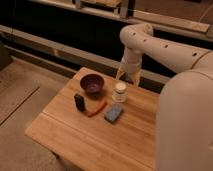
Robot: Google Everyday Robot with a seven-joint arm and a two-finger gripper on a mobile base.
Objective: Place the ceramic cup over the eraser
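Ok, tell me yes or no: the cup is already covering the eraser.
No. The cup stands apart from the eraser, with the claw hanging well above and behind the cup.

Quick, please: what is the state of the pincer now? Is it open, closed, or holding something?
Pincer: well above and behind the ceramic cup; it is partly open and not holding the cup.
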